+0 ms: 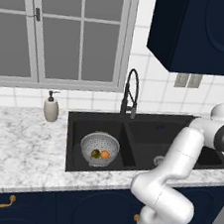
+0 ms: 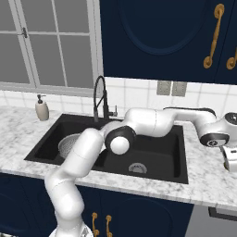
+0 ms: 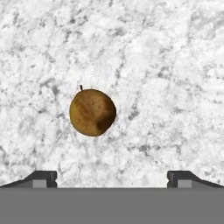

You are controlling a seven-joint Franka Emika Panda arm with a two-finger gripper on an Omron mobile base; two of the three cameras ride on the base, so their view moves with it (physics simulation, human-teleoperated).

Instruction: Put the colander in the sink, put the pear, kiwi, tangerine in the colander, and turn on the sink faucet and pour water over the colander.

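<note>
Seen from the left base camera, one black double-basin sink [image 1: 148, 139] sits in the marble counter [image 1: 19, 147], and one silver colander [image 1: 99, 149] stands in its left basin with two fruits inside: one bright tangerine [image 1: 105, 154] and one dark olive fruit [image 1: 95, 154] touching it on the window side. One black gooseneck faucet [image 1: 130, 92] rises at the back rim of the sink, over the divider between the two basins, and one cream soap dispenser [image 1: 51, 108] stands on the counter just left of the sink. From the right base camera, my arm stretches across the sink to the counter on its right, where my gripper [image 2: 230, 159] hangs at the frame's edge; the colander [image 2: 69, 143] shows partly behind my arm in the left basin, and one round drain [image 2: 137, 167] shows in the right basin. In my hand camera, one brown pear [image 3: 92, 112] with a short stem lies alone on the marble, well clear of the sink, and my two finger tips [image 3: 43, 178] stand wide apart and empty on either side below it.
</note>
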